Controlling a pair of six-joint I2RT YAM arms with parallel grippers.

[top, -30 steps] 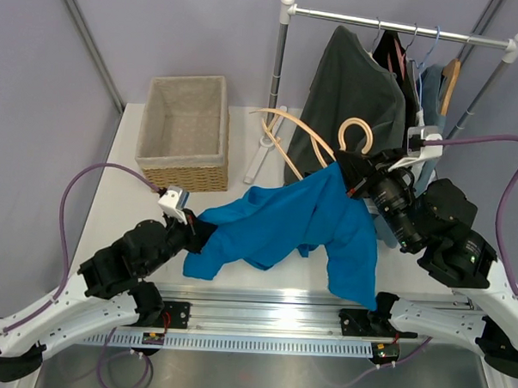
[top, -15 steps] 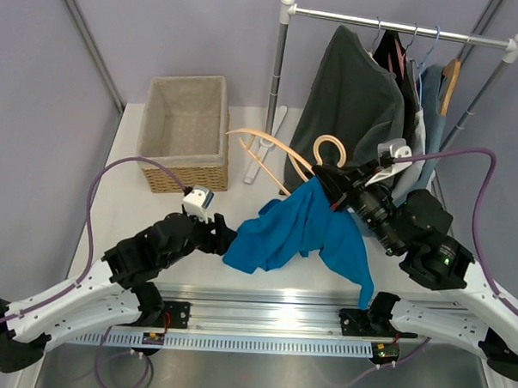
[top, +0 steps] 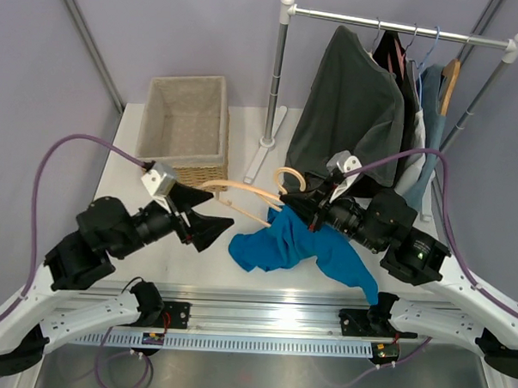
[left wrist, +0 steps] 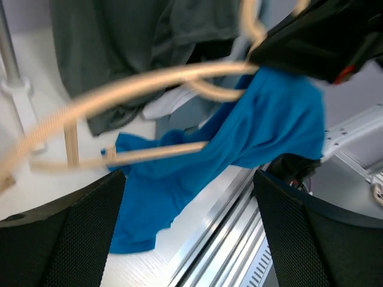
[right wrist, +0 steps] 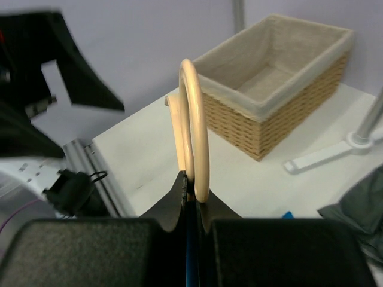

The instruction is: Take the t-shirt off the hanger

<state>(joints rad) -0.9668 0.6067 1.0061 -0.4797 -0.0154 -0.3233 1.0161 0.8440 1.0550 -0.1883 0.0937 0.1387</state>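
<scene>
Right pincer (right wrist: 190,188) was pinching the wooden hanger (top: 242,193) by its hook, probably to hold it up, left pincer (top: 216,222) was spread wide and empty, and the blue t-shirt (top: 295,247) sagged onto the desk (top: 244,133), one end bunched around the hanger.

Pale lavender walls (top: 189,28) enclose a white table (top: 245,129) under even light. A cloth-lined wicker basket (top: 183,113) sits at 11 o'clock. At 1 o'clock a clothes rack (top: 395,26) carries a dark grey garment (top: 348,112) and others. An aluminium rail (top: 263,296) spans 6 o'clock.
</scene>
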